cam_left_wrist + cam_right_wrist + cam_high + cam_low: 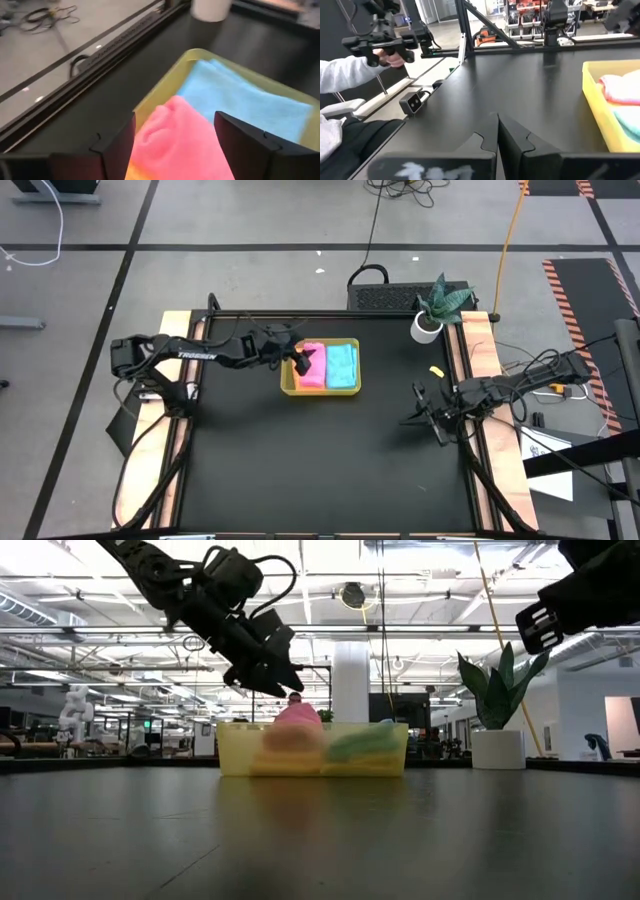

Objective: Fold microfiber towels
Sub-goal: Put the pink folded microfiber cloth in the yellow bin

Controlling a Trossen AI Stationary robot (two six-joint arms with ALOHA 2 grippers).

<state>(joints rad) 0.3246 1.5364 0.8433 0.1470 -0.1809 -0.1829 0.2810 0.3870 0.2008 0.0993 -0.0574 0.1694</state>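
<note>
Looks like the drop-off step: left gripper (300,361) wide open right over the pink towel (313,366) in the tray (320,390), holding nothing, right gripper (438,426) parked shut at 3 o'clock, so next up probably backing off without snagging.

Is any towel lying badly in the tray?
Yes. The pink towel bulges above the tray rim in the low view, a loose mound, while the blue towel lies flat. The left gripper hovers open above it.
</note>
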